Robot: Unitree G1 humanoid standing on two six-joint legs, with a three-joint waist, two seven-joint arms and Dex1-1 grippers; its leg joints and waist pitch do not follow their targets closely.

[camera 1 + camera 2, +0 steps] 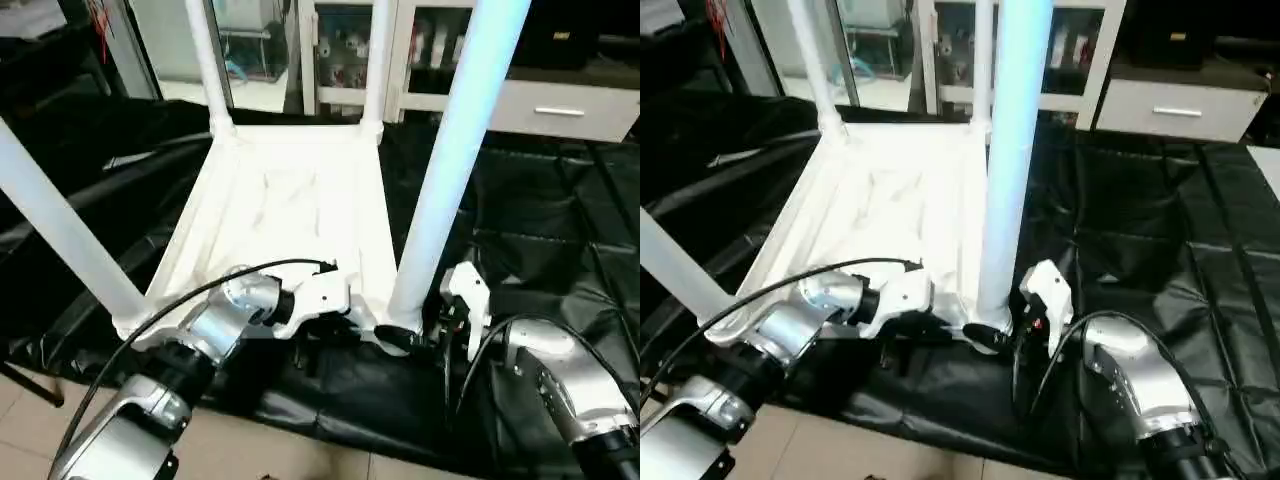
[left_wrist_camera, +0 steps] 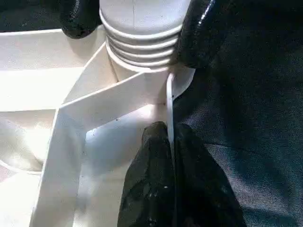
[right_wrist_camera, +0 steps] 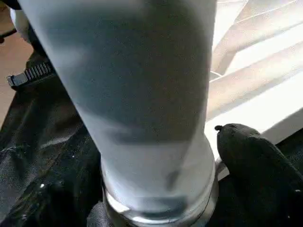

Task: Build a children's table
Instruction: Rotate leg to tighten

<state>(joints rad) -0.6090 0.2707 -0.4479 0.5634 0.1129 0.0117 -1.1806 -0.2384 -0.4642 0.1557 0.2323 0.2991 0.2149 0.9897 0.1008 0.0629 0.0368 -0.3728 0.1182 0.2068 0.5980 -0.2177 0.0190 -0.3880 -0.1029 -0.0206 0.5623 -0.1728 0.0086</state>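
Fourth leg seated, risk of a loose joint

Left fingers (image 2: 156, 179) pinched the tabletop (image 1: 290, 210) rim beside the near-right leg (image 1: 450, 170); right fingers (image 3: 255, 151) stood open around that leg, which could tilt if under-tightened.

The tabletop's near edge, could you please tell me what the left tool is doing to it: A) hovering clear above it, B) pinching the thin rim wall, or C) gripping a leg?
B: in the left wrist view the left tool is shut on the tabletop rim wall.
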